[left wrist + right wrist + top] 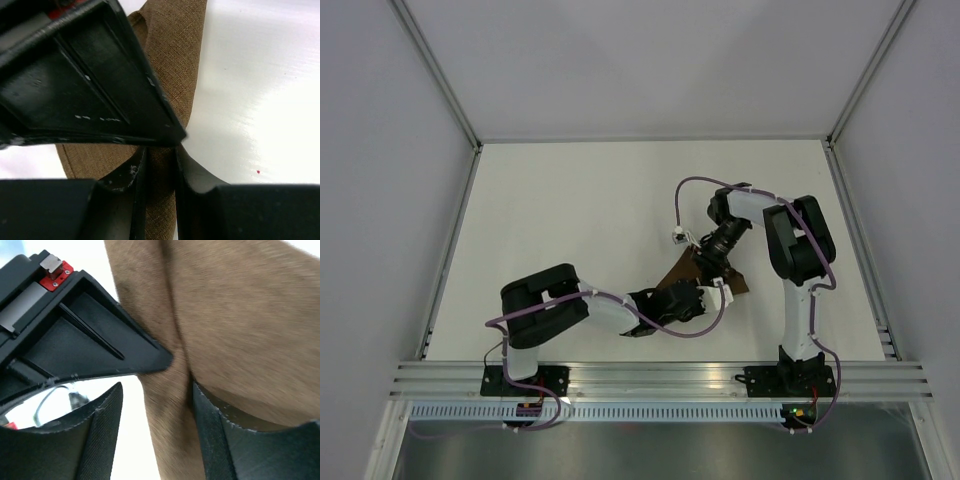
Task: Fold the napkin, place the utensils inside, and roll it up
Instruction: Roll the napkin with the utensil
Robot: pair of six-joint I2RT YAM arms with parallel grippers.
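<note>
The brown napkin (736, 284) lies bunched and partly lifted near the table's front centre, mostly covered by both grippers. My left gripper (693, 298) is shut on a fold of it. In the left wrist view the cloth (175, 50) is pinched between the two close fingers of that gripper (160, 170). My right gripper (707, 262) sits just above it. In the right wrist view a ridge of napkin (240, 315) runs between this gripper's spread jaws (156, 415). It touches the right finger (210, 430) only. The utensil is out of view.
White table top (580, 210) with walls at the back and both sides. An aluminium rail (660, 380) runs along the near edge. A purple cable (692, 182) loops over the right arm.
</note>
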